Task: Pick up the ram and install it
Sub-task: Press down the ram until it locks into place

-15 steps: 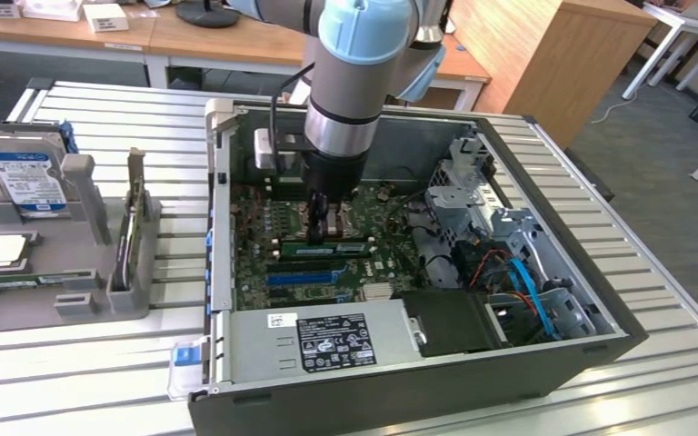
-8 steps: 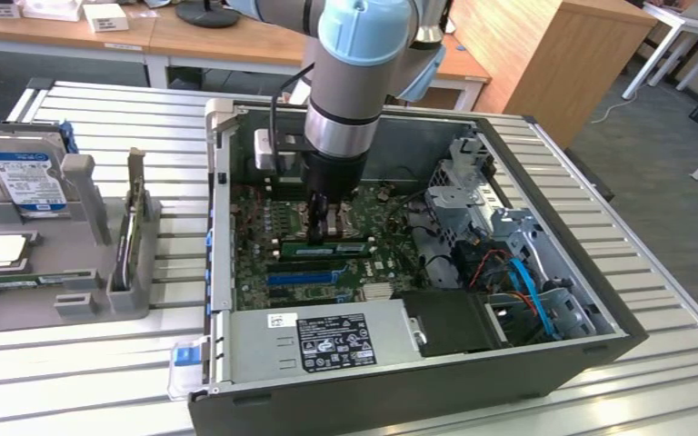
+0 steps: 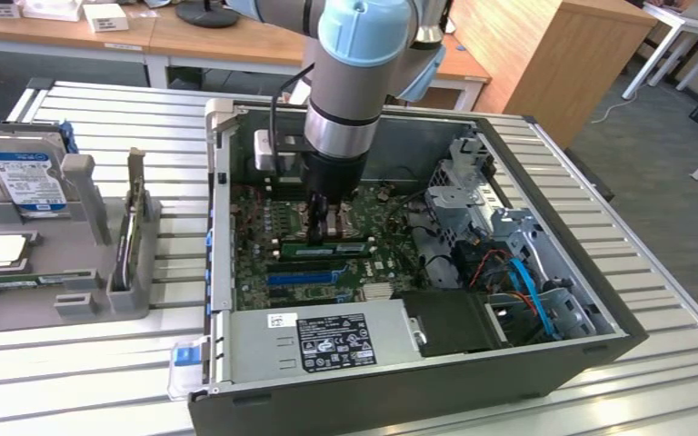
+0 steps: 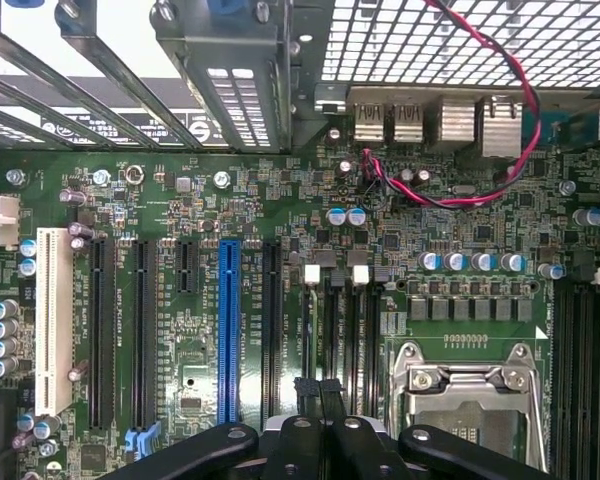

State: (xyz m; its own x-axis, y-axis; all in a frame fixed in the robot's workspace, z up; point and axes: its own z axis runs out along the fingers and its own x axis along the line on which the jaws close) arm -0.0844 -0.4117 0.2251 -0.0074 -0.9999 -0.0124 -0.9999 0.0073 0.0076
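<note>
Inside computer case (image 3: pixel 543 354), shut hand (image 3: pixel 321 238) presses ram (image 3: pixel 324 247) beneath

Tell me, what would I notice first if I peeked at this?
Probably the big robot arm reaching down into the open computer case, its shut gripper over the ram on the green motherboard. A hard drive stands on the grey rack at the exterior view's left.

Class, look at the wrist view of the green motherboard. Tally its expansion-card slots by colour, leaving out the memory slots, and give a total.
Long white plastic slot: 1
Long blue plastic slot: 1
Black plastic slots, three long and one short: 4
Total: 6
</note>
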